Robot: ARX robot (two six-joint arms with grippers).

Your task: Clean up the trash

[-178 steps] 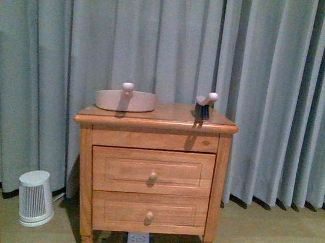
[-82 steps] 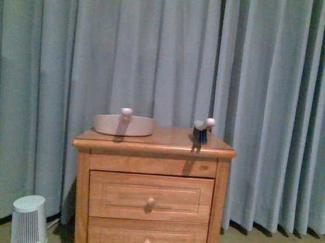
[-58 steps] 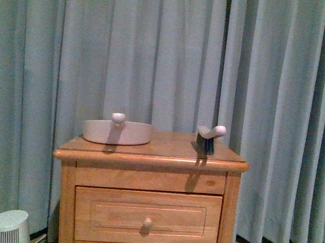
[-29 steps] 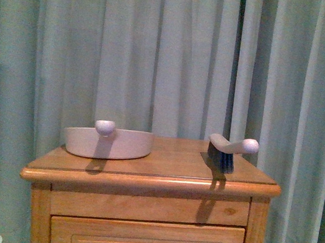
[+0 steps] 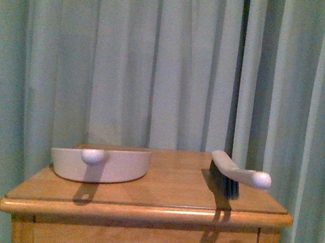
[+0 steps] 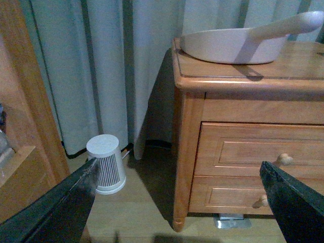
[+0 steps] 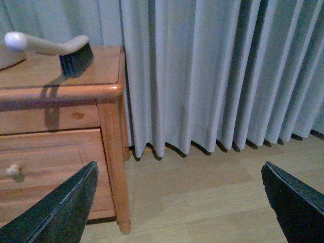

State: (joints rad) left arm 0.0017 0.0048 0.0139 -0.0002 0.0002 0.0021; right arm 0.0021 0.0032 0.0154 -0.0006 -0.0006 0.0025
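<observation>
Front view: dustpan (image 5: pixel 100 163) and brush (image 5: pixel 232 175) stand on the desk (image 5: pixel 167 183), handles toward the robot — a hasty reach could sweep either off. Left wrist view: left gripper (image 6: pixel 178 166) hangs low by the desk's corner, jaws wide apart, empty; a white fan (image 6: pixel 106 163) and wooden furniture (image 6: pixel 30 116) crowd that side. Right wrist view: right gripper (image 7: pixel 179 168), jaws equally spread, empty — bare floor (image 7: pixel 202 202) offers room. The trash shows in no view.

A nightstand (image 5: pixel 173 178) has a beige dustpan (image 5: pixel 116 166) near its left edge and a hand brush (image 5: pixel 236 174) near its right edge, with bare wood open between them. Curtains (image 5: pixel 157 62) hang close behind. A small white slatted appliance (image 6: pixel 106 162) stands on the floor at its left.
</observation>
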